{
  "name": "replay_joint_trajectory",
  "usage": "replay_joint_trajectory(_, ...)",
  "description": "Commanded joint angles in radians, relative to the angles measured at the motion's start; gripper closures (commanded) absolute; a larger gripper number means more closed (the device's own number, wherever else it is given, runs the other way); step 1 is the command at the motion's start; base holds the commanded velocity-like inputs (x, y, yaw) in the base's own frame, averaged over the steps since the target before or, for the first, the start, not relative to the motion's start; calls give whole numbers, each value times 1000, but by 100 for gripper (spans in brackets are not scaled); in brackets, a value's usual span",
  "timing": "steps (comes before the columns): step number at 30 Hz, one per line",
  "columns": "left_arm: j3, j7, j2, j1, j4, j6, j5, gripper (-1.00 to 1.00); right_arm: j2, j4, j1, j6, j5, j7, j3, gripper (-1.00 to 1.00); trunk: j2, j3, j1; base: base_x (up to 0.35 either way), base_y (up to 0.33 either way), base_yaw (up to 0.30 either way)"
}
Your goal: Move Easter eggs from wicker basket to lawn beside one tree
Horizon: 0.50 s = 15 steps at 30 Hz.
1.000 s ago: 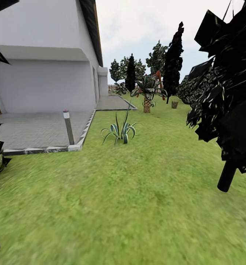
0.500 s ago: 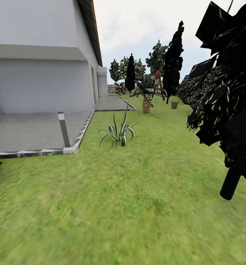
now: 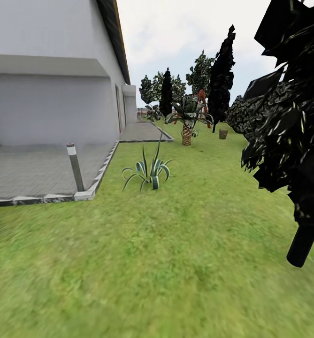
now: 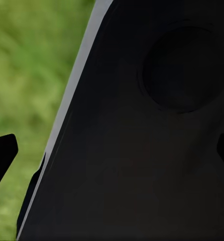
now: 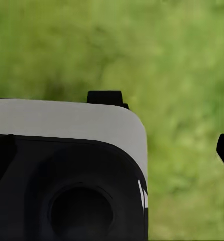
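Lawn (image 3: 175, 244) ahead, basket (image 3: 223, 134) far off at one o'clock beside the palm (image 3: 187, 117), no writing readable, either tool's spread impossible to tell.

The lawn (image 3: 175, 244) spread wide, blurry green with yellowish patches, running from the paving's edge into the distance. Far off on the grass stood the small brown wicker basket (image 3: 223, 134); its contents were too small to tell.

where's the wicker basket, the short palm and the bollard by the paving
wicker basket (image 3: 223, 134), head view, far off on the lawn, on its woven side
short palm (image 3: 187, 134), head view, on its scaly trunk
bollard (image 3: 75, 169), head view, on the grey post's middle, at the paving's corner
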Motion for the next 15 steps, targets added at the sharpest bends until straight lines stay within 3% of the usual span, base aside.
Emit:
replay_joint_trajectory(1,6,3,1,0,0,0,4,-100,0,1,-1,-3,0,1,0,-100,0,-1,2,319,-26,0)
replay_joint_trajectory(15,6,3,1,0,0,0,4,-100,0,1,-1,-3,0,1,0,-100,0,-1,2,322,-4,0)
